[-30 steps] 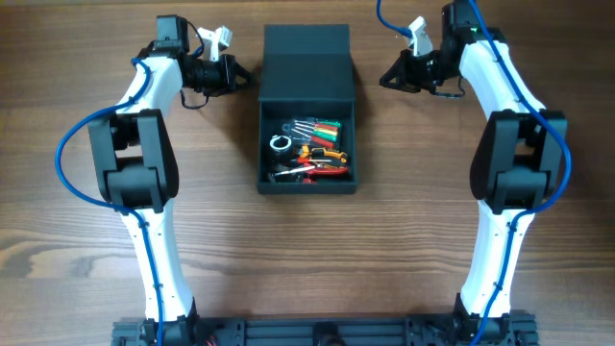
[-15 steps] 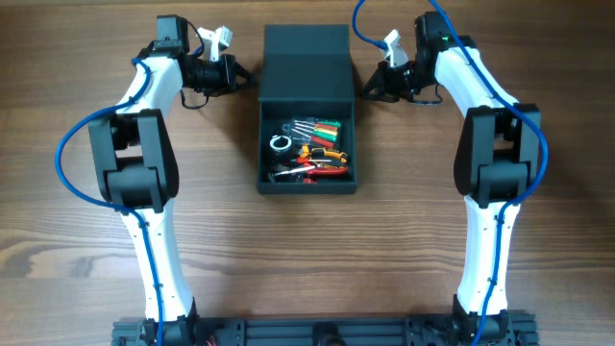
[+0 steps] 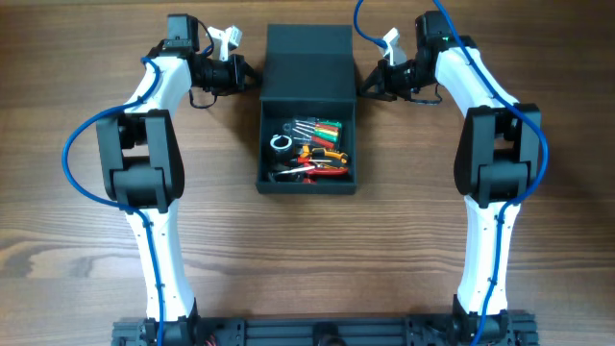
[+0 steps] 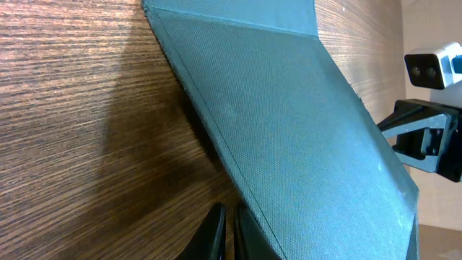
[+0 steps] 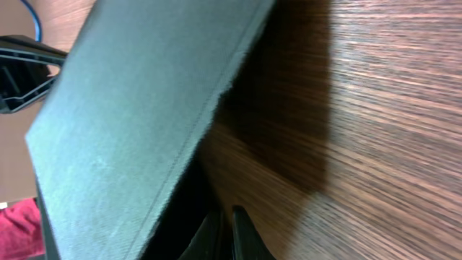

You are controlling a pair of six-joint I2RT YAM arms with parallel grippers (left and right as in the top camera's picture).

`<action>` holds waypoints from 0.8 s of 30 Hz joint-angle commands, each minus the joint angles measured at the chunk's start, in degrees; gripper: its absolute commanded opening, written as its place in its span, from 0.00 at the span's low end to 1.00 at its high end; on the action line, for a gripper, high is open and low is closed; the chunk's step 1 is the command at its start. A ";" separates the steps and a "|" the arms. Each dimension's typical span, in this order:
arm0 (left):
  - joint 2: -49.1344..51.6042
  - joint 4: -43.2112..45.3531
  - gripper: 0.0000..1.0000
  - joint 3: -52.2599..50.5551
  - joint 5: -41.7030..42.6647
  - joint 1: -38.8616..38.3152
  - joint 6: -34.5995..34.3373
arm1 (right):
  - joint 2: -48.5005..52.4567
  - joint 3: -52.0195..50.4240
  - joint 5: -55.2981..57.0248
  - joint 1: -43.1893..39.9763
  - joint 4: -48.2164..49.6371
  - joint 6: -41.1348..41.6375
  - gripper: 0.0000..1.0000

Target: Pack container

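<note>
Flanking the container [image 3: 307, 77] lid: left fingers [image 4: 213, 232], right fingers [image 5: 242, 231], both closed.

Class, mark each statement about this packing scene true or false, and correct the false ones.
1. The container has its lid folded open. True.
2. The container is empty. False: hand tools lie inside it.
3. The left gripper and the right gripper sit at opposite side edges of the lid. True.
4. The right gripper is wide open. False: its fingers are shut together.
</note>
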 commanded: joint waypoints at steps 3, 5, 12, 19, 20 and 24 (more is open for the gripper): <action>1.46 0.42 0.08 -0.07 1.81 -0.63 -1.07 | 0.44 -0.37 -4.07 0.59 0.07 -2.51 0.04; 1.46 0.39 0.07 -0.07 1.84 -0.63 -1.25 | 0.44 -0.37 -5.22 0.61 0.09 -2.71 0.04; 1.44 0.55 0.07 -0.07 1.90 -0.59 -2.29 | 0.44 -0.37 -8.26 0.61 0.13 -4.20 0.04; 1.44 0.87 0.07 -0.07 2.99 -0.59 -2.27 | 0.42 -0.37 -9.81 0.59 0.28 -5.81 0.04; 1.44 0.90 0.07 -0.07 3.15 -0.59 -2.27 | 0.42 -0.37 -10.75 0.59 0.57 -5.81 0.04; 1.44 0.85 0.06 -0.07 4.44 -0.59 -2.27 | 0.35 -0.24 -11.21 0.59 1.44 -5.88 0.04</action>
